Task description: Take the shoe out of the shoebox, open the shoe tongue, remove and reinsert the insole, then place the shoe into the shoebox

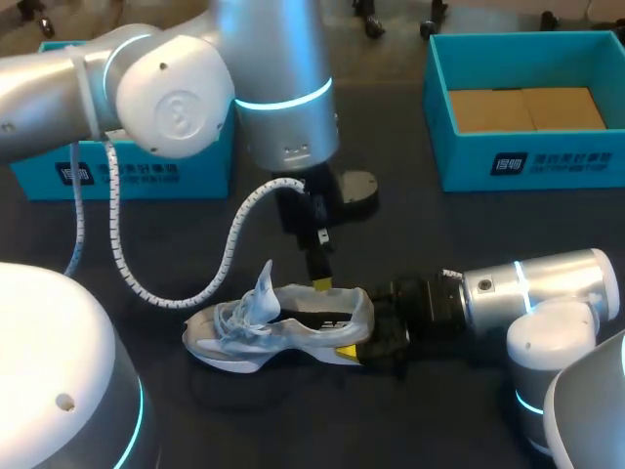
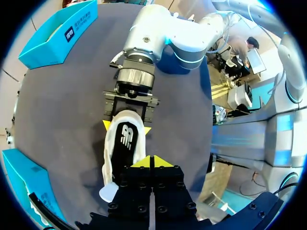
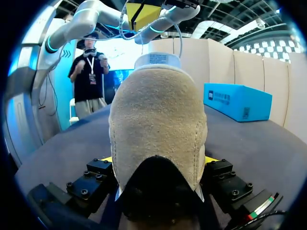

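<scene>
**Trainer** [image 1: 278,332]: grey-white, laced, standing on its sole on the dark table [image 1: 488,244] in the lower middle of the head view. Its long axis runs left to right across the frame, toe to the left and heel to the right. The tongue [image 1: 264,288] stands up above the laces. The black insole [image 2: 125,141] shows in the opening.

**Right gripper** [image 1: 376,337]: mine, entering from the lower right and lying low along the table. It is clenched on the trainer's heel. In its own wrist view the suede heel fills the space between the fingers, with a yellow tip at each side.

**Left gripper** [image 1: 320,281]: mine, hanging down from the upper left to the far rim of the opening. In its wrist view the two yellow tips are pressed together, with the opening just ahead of them. I cannot tell whether anything thin is pinched between them.

**Teal shoebox** [image 1: 518,156]: open, in the upper right, well apart from the trainer.

**Second teal box** [image 1: 146,181]: in the upper left, partly behind my left arm.
</scene>
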`<control>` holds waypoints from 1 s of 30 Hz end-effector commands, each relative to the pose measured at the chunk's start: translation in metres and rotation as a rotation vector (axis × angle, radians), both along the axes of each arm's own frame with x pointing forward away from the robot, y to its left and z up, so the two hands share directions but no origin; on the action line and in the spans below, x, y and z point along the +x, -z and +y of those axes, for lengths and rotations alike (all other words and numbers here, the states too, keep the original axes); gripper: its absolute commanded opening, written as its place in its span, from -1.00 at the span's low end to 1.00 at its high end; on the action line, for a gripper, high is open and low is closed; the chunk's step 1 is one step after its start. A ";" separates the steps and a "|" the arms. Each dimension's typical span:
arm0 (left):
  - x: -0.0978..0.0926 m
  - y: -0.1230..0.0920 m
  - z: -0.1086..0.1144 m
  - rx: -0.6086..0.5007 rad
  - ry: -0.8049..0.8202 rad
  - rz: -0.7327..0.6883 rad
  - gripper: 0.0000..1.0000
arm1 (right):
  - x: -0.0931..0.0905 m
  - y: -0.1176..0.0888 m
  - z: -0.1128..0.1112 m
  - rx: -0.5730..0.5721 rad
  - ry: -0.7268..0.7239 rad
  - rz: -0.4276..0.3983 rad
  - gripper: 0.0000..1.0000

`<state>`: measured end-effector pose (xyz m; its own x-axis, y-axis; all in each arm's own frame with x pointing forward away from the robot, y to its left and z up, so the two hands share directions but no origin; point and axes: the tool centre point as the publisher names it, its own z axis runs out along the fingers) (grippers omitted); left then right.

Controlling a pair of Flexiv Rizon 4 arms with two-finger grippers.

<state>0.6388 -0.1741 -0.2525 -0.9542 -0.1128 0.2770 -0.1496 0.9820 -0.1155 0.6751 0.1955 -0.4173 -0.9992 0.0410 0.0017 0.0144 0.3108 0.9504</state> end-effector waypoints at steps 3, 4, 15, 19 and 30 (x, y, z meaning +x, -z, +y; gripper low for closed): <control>0.006 0.020 -0.010 -0.024 0.077 -0.071 -1.00 | 0.001 -0.001 0.002 -0.008 -0.001 0.001 -1.00; 0.007 0.027 -0.010 -0.021 0.101 -0.094 -1.00 | 0.001 -0.001 0.002 -0.008 -0.001 0.001 -1.00; 0.013 0.077 -0.004 -0.003 0.110 -0.059 -1.00 | 0.001 -0.001 0.002 -0.008 -0.001 0.001 -1.00; 0.013 0.077 -0.004 -0.003 0.110 -0.059 -1.00 | 0.001 -0.001 0.002 -0.008 -0.001 0.001 -1.00; 0.016 0.104 0.001 0.020 0.103 -0.052 -1.00 | 0.001 -0.001 0.002 -0.008 -0.001 0.001 -1.00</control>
